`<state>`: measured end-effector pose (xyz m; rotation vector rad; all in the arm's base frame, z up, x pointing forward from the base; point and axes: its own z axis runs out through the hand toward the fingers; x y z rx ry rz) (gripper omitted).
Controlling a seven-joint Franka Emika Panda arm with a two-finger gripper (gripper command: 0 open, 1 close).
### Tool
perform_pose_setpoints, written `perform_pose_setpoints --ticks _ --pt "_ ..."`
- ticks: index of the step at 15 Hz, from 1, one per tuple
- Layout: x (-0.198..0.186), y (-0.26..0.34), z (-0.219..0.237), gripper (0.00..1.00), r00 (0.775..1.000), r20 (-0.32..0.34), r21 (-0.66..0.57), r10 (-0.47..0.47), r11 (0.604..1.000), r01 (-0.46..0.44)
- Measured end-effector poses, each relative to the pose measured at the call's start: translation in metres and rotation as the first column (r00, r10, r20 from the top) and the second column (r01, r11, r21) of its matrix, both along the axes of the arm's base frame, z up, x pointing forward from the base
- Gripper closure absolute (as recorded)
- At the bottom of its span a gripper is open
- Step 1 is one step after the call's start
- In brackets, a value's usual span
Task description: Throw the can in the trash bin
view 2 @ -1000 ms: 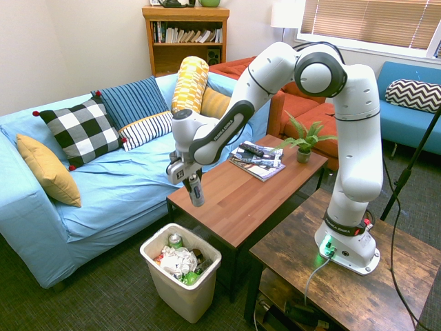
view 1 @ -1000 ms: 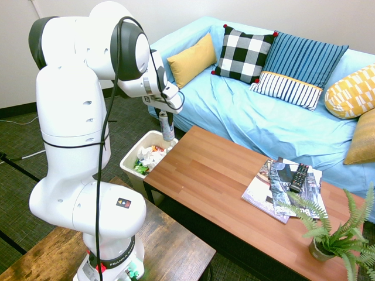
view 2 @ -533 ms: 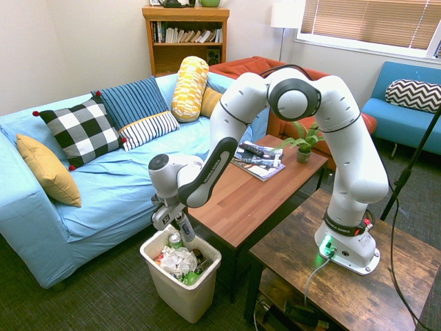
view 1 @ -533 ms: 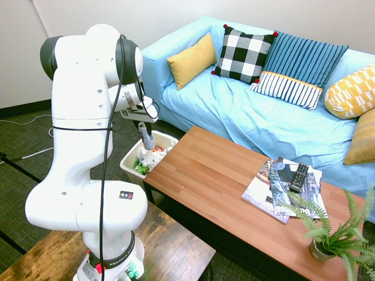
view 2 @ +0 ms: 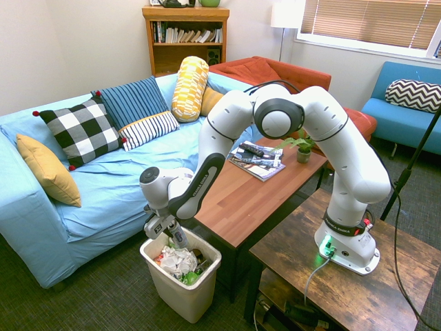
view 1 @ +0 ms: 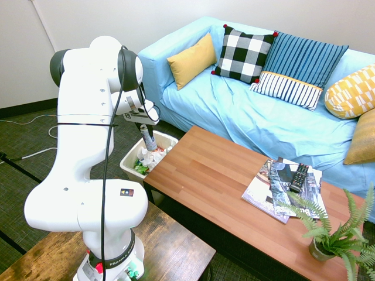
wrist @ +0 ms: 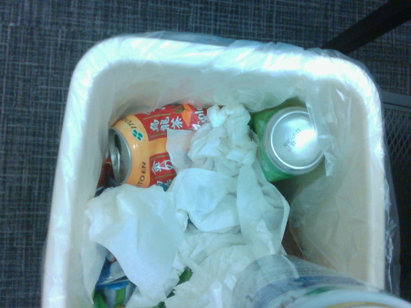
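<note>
Dark carpet (view 2: 89,286) fills the lower left of the opposite-side shot, with a blue couch (view 2: 131,186) above it. So the claw (view 2: 171,226) is down left of center, pinching the silver can (view 2: 178,236), which is tilted over the trash bin (view 2: 182,289). Crumpled white paper (wrist: 205,199), an orange-red can (wrist: 151,144) and a green can (wrist: 289,141) are inside. Wooden worktop (view 2: 241,200) sits just beside it, mid-frame.
</note>
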<state>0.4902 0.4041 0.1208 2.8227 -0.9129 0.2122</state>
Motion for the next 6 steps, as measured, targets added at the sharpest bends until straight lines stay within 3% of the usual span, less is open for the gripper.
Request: perform_pose_setpoints --ticks 6 --pt "-0.0037 0.0022 -0.0014 0.00 1.000 0.002 -0.001 -0.008 1.000 0.008"
